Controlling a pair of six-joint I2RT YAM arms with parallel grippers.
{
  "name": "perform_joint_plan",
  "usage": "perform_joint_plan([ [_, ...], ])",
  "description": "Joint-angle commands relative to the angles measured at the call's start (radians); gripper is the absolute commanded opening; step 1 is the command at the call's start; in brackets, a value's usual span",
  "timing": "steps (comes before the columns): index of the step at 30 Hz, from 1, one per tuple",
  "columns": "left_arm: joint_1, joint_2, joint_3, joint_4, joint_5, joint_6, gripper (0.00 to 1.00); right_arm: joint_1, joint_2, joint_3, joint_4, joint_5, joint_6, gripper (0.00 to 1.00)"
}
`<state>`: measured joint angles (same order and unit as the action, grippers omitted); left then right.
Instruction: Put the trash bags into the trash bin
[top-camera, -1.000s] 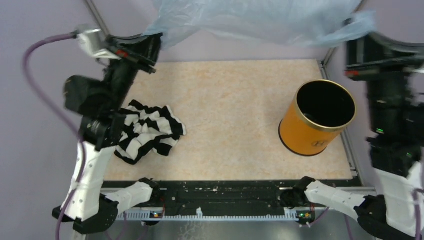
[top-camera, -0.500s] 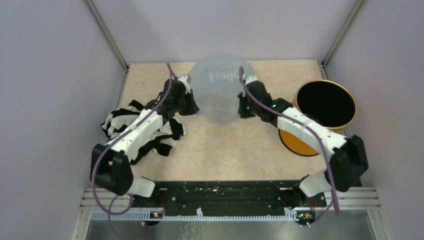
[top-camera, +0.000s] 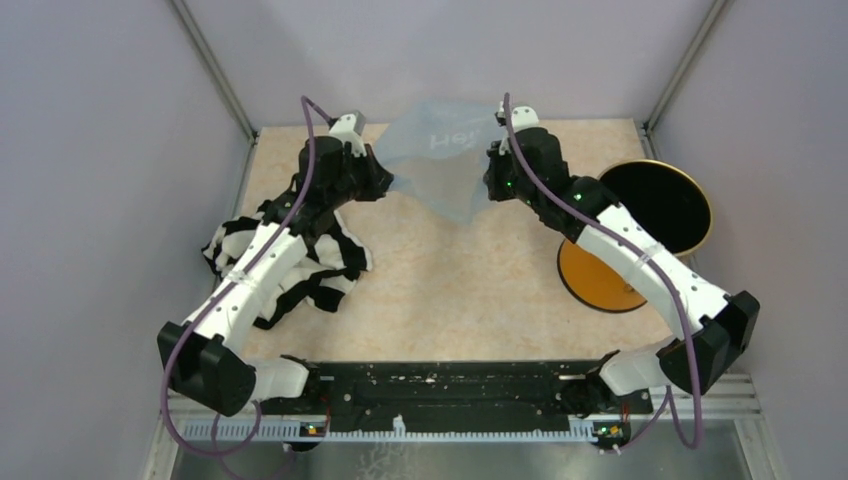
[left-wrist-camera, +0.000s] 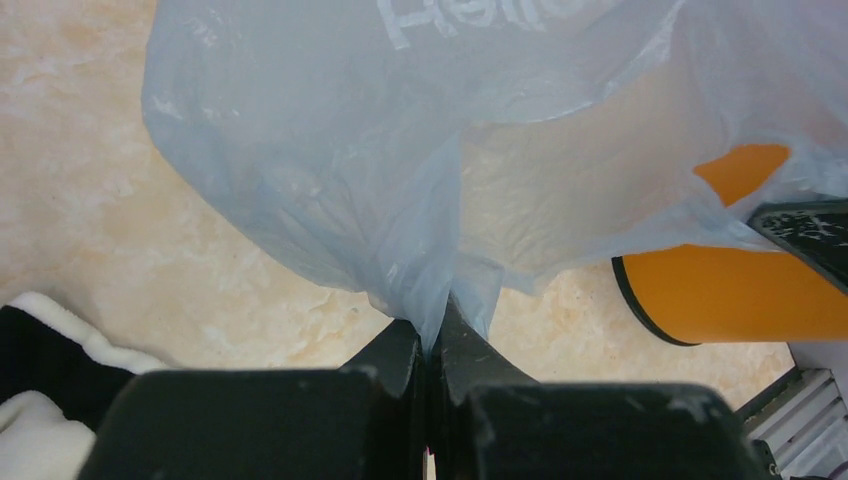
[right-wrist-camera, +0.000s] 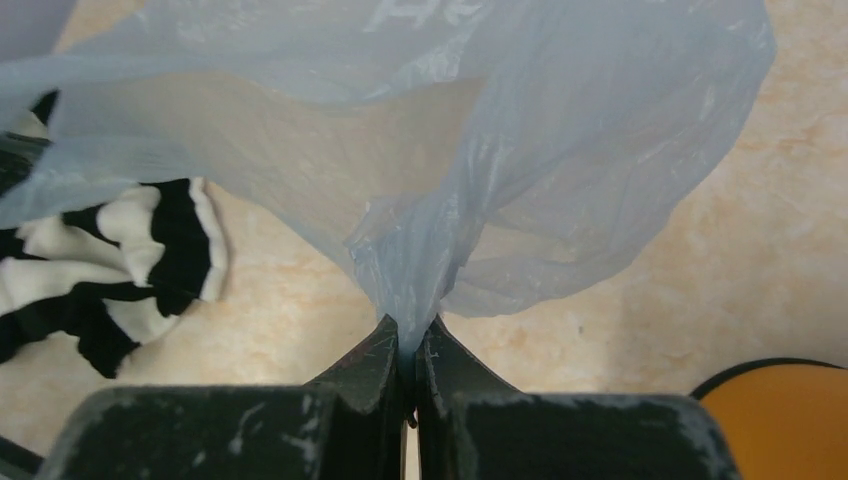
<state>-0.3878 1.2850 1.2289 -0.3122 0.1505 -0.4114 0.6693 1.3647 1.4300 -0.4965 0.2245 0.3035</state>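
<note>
A pale-blue translucent trash bag (top-camera: 440, 160) with white lettering hangs stretched between my two grippers above the back middle of the table. My left gripper (top-camera: 385, 183) is shut on its left edge, and in the left wrist view (left-wrist-camera: 436, 322) the film is pinched between the jaws. My right gripper (top-camera: 490, 180) is shut on its right edge, likewise in the right wrist view (right-wrist-camera: 408, 340). The bag fills much of both wrist views (left-wrist-camera: 330, 150) (right-wrist-camera: 480, 140). The orange trash bin (top-camera: 645, 235) with a gold rim stands at the right, partly behind my right arm, and shows in the left wrist view (left-wrist-camera: 730, 300).
A black-and-white striped cloth heap (top-camera: 300, 265) lies at the left under my left arm and shows in the right wrist view (right-wrist-camera: 110, 260). Grey walls enclose the beige table (top-camera: 470, 290) on three sides. A black rail (top-camera: 440, 385) runs along the near edge.
Both grippers have lifted the bag a little and moved it toward the back. One second ago both arms were raised high with the bag spread wide at the top.
</note>
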Motion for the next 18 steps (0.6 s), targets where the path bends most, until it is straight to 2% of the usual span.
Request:
perform_joint_plan([
  [1,-0.001,0.034,0.151,0.106,0.023,0.042,0.0,-0.008,0.022,0.203,-0.038,0.073,-0.111,0.0],
  [5,-0.003,0.04,0.381,0.18,0.101,0.046,0.0,-0.007,0.008,0.472,0.004,0.055,-0.191,0.0],
  [7,-0.005,0.001,0.436,0.248,0.117,0.055,0.0,-0.007,-0.07,0.501,0.103,-0.008,-0.205,0.0],
  [12,-0.008,-0.157,0.304,0.435,0.044,0.133,0.0,0.001,-0.308,0.209,0.486,-0.166,-0.164,0.0],
  [15,-0.007,-0.177,0.214,0.393,-0.047,0.149,0.0,0.001,-0.284,0.093,0.446,-0.164,-0.115,0.0],
  [18,-0.004,-0.097,0.161,0.228,-0.138,0.128,0.0,0.008,-0.165,-0.031,0.33,-0.151,-0.006,0.0],
])
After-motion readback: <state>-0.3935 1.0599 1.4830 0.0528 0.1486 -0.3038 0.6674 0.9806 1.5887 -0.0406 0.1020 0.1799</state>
